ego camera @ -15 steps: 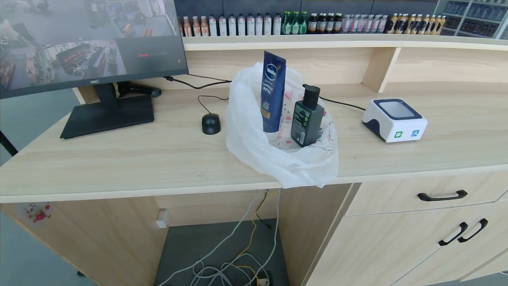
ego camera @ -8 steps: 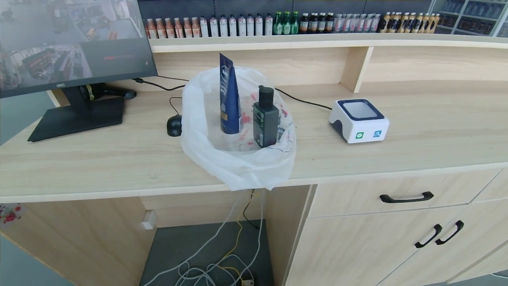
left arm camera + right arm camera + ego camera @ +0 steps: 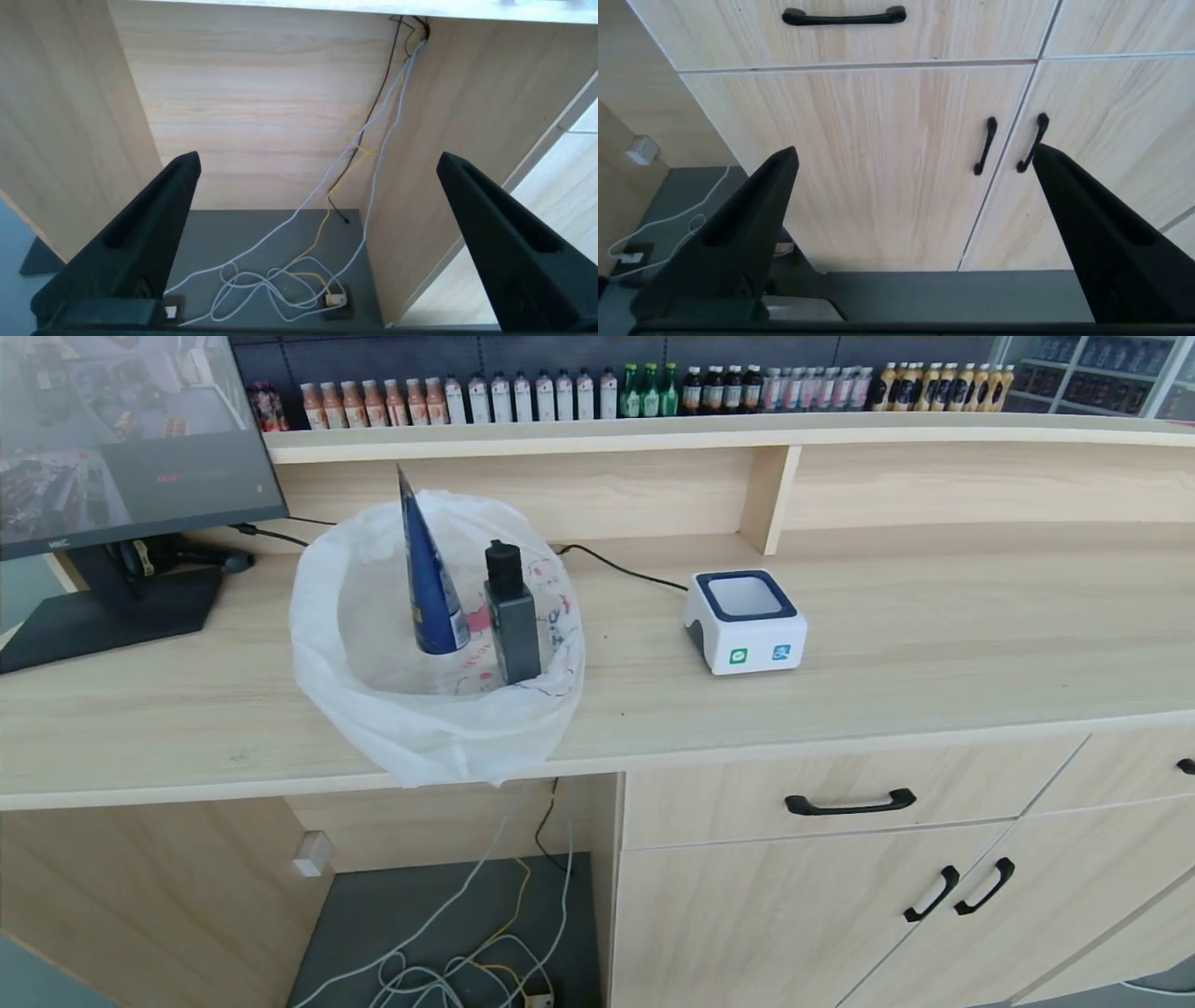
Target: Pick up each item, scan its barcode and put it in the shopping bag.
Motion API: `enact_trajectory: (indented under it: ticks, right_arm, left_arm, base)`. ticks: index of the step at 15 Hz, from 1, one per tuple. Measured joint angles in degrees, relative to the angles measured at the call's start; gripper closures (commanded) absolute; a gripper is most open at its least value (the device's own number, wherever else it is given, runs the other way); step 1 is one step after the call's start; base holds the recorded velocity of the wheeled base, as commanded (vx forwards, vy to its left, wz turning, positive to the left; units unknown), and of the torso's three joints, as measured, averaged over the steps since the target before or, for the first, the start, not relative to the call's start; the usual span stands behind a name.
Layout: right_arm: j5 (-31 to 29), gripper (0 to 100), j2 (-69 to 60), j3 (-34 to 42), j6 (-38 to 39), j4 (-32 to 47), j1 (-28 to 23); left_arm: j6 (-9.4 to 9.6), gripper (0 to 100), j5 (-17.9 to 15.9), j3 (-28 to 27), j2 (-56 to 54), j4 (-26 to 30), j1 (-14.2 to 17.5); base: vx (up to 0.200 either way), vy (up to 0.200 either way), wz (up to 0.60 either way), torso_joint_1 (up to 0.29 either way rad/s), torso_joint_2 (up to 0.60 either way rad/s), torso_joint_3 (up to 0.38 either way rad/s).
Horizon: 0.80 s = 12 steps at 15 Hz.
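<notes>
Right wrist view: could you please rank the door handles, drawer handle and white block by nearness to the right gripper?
1. Door handles, straight ahead of the right gripper.
2. Drawer handle, higher on the cabinet.
3. White block, far off to the robot's left.

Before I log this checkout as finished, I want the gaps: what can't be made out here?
Head view: barcodes on the blue tube and dark bottle, too small.
Head view: the shopping bag, its floor partly hidden by its front wall.
Head view: monitor, cut off by the left edge.
</notes>
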Motion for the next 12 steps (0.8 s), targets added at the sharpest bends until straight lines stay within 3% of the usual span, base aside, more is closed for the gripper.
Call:
enact_trajectory:
  ticks: [4,12]
  right_arm:
    - [-0.05,0,0.00,0.00,-0.13,0.04,0.00]
    - [0.00,0,0.04,-0.02,-0.20,0.06,0.06]
  left_arm:
    - [-0.04,0,0.00,0.00,0.00,0.00,0.00]
    - [-0.04,0,0.00,0.00,0.00,-0.02,0.07]
  base:
    - [0.000,-0.200,0.00,0.005,0.00,0.002]
    - [0.000,0.000,0.00,0.000,0.00,0.000]
